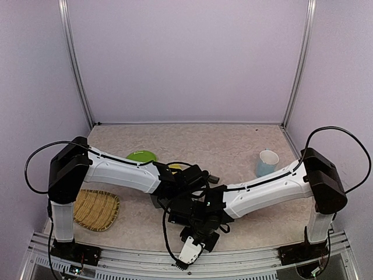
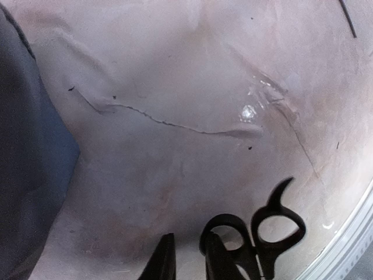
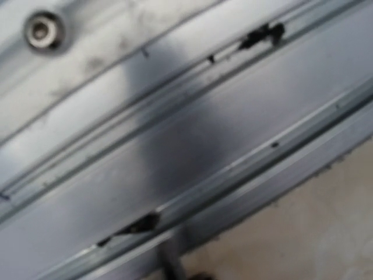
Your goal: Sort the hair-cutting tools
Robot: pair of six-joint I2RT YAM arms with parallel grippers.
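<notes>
One pair of black-handled scissors [image 2: 274, 227] lies on the beige table by the near rail, its finger loops right beside my left gripper [image 2: 189, 240]. The right fingertip [image 2: 218, 256] overlaps one loop. Those jaws stand a narrow gap apart with only table between them. The blades are below the picture's edge. In the top view the left gripper is hidden under the right arm. My right gripper [image 1: 185, 259] hangs over the near rail [image 3: 186, 146]; its fingers do not show in the right wrist view, only a thin dark rod [image 3: 173, 265]. The black guard shows just behind the grippers in the top view; the clipper and any other scissors are out of view.
A grey fabric pouch [image 2: 29, 151] lies just left of the left gripper. A green plate [image 1: 141, 156], a yellow sponge corner [image 1: 175, 167] and a pale cup [image 1: 267, 163] sit further back. A woven tray [image 1: 96, 209] lies near the left base. The two arms cross at the front centre.
</notes>
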